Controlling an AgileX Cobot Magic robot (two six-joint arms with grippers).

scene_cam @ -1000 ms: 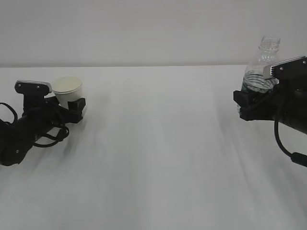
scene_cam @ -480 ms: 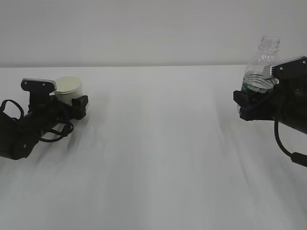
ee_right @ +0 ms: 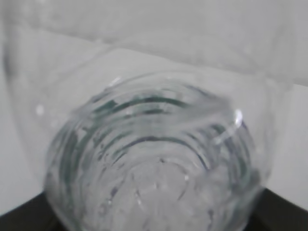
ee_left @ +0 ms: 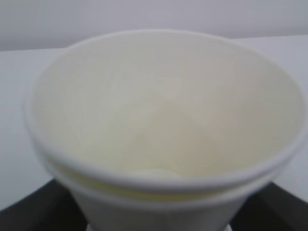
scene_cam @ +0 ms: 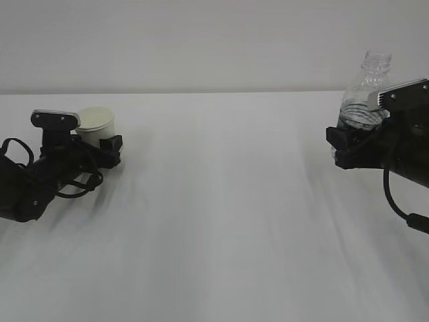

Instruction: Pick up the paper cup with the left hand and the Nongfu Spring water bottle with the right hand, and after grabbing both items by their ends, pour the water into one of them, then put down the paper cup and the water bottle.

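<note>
The white paper cup stands upright on the table at the left, its cream inside filling the left wrist view. My left gripper lies low with a black finger on each side of the cup's lower wall; contact is too blurred to judge. At the right, the clear ribbed water bottle stands upright with no cap, its green label partly hidden. My right gripper is shut on its lower body, and the right wrist view looks down the bottle. I cannot make out any water.
A plain white table runs back to a pale wall. Loose black cables hang by the left arm and one cable loops under the right arm. Wide bare tabletop lies between the two arms.
The left arm has slid forward to the right, bringing its fingers round the cup's base. The right arm and the bottle have not moved.
</note>
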